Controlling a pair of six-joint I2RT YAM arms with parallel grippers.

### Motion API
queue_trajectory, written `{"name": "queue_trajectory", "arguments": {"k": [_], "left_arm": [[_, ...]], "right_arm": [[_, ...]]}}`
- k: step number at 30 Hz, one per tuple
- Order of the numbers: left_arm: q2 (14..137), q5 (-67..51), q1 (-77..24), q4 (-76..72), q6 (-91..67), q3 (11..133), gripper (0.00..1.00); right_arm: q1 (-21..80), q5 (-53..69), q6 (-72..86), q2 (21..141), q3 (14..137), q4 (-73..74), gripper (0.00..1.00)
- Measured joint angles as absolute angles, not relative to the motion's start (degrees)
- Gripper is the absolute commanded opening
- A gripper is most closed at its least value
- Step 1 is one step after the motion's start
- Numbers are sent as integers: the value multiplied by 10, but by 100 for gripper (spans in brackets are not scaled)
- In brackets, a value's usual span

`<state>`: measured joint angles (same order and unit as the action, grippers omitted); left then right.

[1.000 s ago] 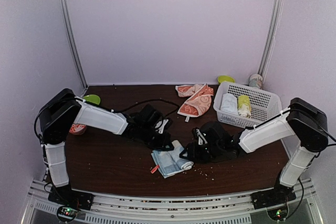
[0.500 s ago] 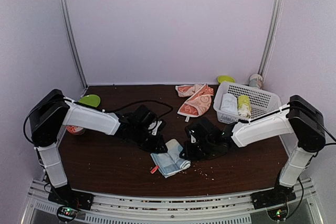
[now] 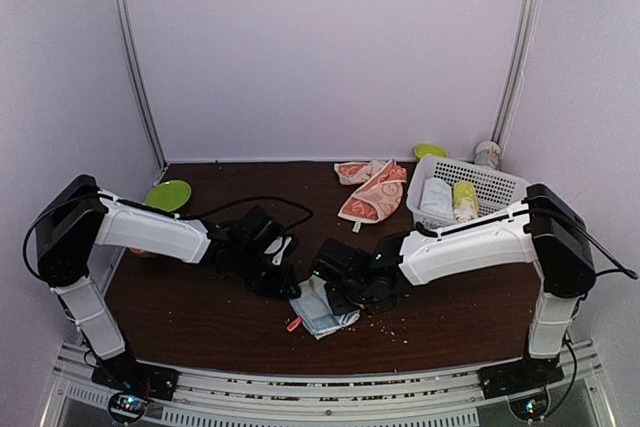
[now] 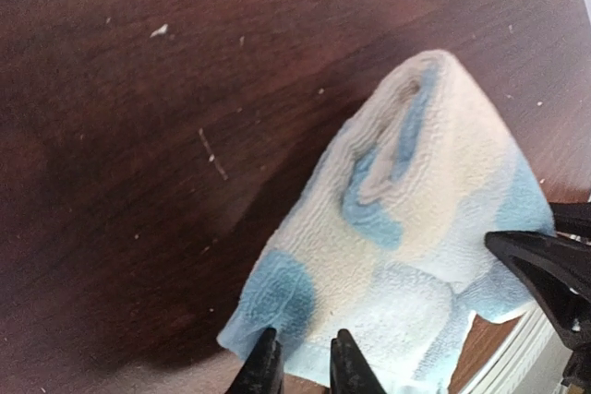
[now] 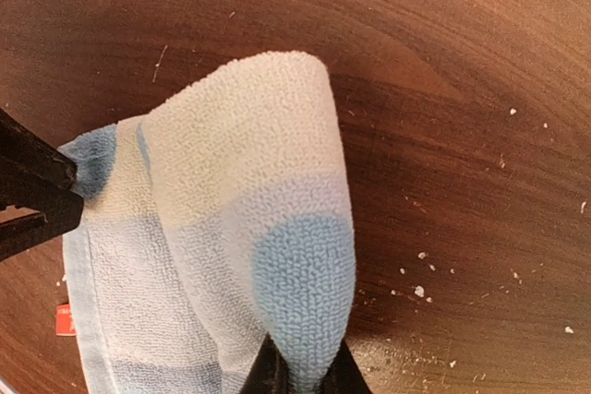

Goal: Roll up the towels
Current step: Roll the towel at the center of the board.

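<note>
Towel: light blue dotted cloth towel, part-rolled, mid front edge of the dark wooden table | Left gripper: nearly closed, not yet pinching the towel's flat edge | Right gripper: closed on the rolled fold | Relation: towel lies between both grippers, fold's long axis running straight out from the right gripper | Orange patterned towel: unrolled, far edge.

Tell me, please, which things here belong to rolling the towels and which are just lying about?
Job in hand:
light blue dotted towel
orange patterned towel
white basket
white roll
yellow-green roll

Lying about:
green plate
</note>
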<state>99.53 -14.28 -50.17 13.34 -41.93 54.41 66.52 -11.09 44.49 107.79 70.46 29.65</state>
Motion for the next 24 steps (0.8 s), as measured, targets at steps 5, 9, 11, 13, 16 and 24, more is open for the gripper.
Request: {"name": "queue_trajectory", "arguments": {"k": [5,9,11,13,16,24], "left_arm": [[996,-141,-502,124,-424,531,15],[1000,-142,-502,110,-429,527,10],[1004,-142,-502,102,-431,525,8],[1008,-144,-502,91,-434,524,6],[1011,-145,-502,81,-438,521,5],[1016,-146,-502,68,-442,520,2]], "right_arm": [[689,-160,446,1099,739,338,0],[700,-170,447,1101,741,344,0],[703,-170,447,1101,741,344,0],[705,-170,447,1101,741,342,4],[707,-170,444,1101,741,340,11],[708,-168,439,1100,741,335,25]]}}
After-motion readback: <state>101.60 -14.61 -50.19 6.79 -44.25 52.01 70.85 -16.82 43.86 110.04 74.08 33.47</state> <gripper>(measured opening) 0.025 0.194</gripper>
